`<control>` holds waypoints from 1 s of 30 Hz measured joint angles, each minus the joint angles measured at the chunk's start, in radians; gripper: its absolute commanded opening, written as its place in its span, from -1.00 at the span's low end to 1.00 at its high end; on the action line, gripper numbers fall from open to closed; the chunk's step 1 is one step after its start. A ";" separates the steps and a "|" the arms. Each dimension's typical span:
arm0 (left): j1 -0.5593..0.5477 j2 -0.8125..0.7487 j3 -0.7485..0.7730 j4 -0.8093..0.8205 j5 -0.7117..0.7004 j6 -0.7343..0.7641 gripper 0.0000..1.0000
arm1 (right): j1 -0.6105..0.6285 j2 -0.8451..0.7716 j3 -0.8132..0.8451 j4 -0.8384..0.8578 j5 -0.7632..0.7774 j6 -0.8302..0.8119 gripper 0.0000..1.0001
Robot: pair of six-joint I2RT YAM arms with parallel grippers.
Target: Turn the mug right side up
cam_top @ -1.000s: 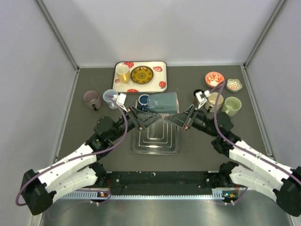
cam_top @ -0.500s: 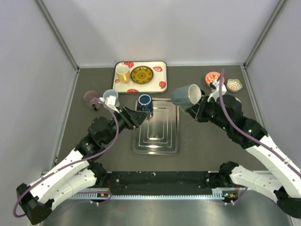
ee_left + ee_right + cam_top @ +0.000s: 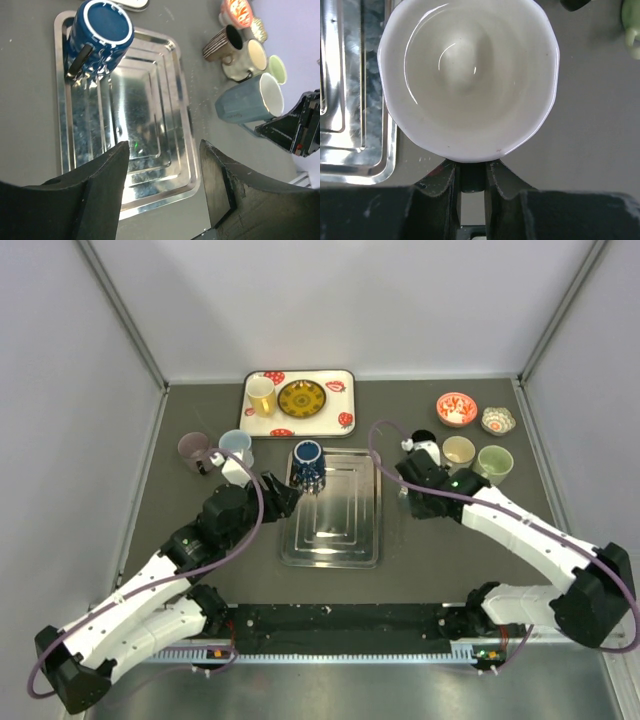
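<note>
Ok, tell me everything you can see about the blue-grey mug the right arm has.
The mug is blue-grey outside, glossy white inside, ceramic-looking, with a slightly wavy rim. It is empty, its mouth facing roughly upward. It is just right of the metal tray, over the dark table; contact with the table is unclear. The right gripper is shut on its near side, seemingly on the hidden handle.

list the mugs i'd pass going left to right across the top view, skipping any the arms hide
purple mug → pale blue mug → yellow mug → dark blue mug → striped brown mug → cream mug → green mug; left out: grey-blue mug, hidden under the right arm there
</note>
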 measured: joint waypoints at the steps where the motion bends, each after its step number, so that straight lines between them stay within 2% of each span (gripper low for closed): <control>1: 0.000 0.006 0.000 -0.012 0.000 0.005 0.27 | -0.001 0.024 0.000 0.005 0.008 -0.002 -1.00; 7: 0.000 0.017 -0.002 -0.049 -0.012 0.025 0.27 | -0.019 0.122 -0.002 0.041 0.039 -0.016 -1.00; 15: 0.000 0.049 -0.002 -0.051 -0.023 0.043 0.27 | -0.143 0.173 -0.033 0.104 0.019 -0.043 -1.00; 17: 0.000 0.064 -0.002 -0.050 -0.023 0.045 0.27 | -0.162 0.179 -0.035 0.115 0.008 -0.051 -0.83; 18: 0.000 0.072 -0.002 -0.050 -0.024 0.046 0.30 | -0.168 0.179 -0.038 0.127 0.005 -0.054 -0.52; 21: 0.000 0.098 -0.002 -0.048 -0.029 0.056 0.39 | -0.177 0.181 -0.039 0.149 -0.009 -0.067 -0.06; 25: 0.000 0.139 0.002 -0.053 -0.061 0.074 0.58 | -0.179 0.173 -0.045 0.167 -0.028 -0.068 0.22; 30: 0.005 0.245 0.056 -0.080 -0.138 0.134 0.71 | -0.170 0.078 -0.046 0.164 -0.061 -0.060 0.33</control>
